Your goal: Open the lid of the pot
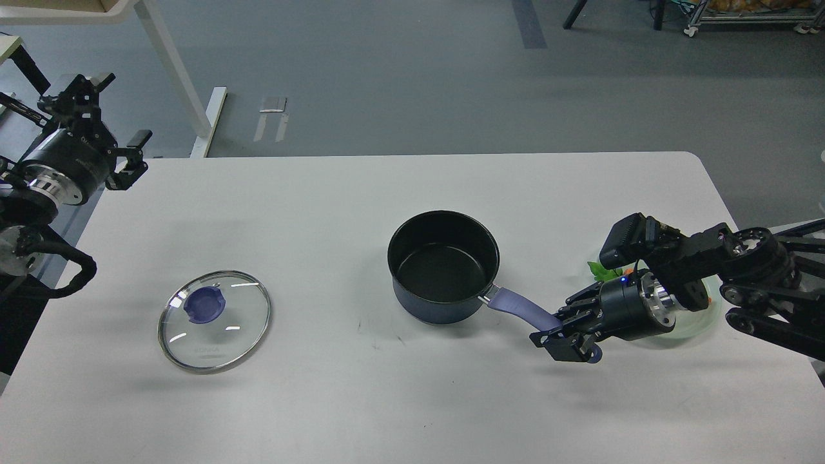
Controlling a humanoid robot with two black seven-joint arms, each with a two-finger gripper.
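The dark blue pot (443, 264) stands open near the middle of the white table (412, 187), its purple handle (519, 308) pointing right and toward me. The glass lid (214, 320) with a purple knob (205, 305) lies flat on the table at the front left, well apart from the pot. My right gripper (567, 336) is shut on the end of the pot handle. My left gripper (113, 111) is open and empty, raised beyond the table's far left corner, far from the lid.
A pale green plate (701, 317) with green and orange pieces (602, 270) lies under my right arm at the table's right side. A black frame (26, 71) and a white table leg (174, 71) stand on the floor behind the left corner.
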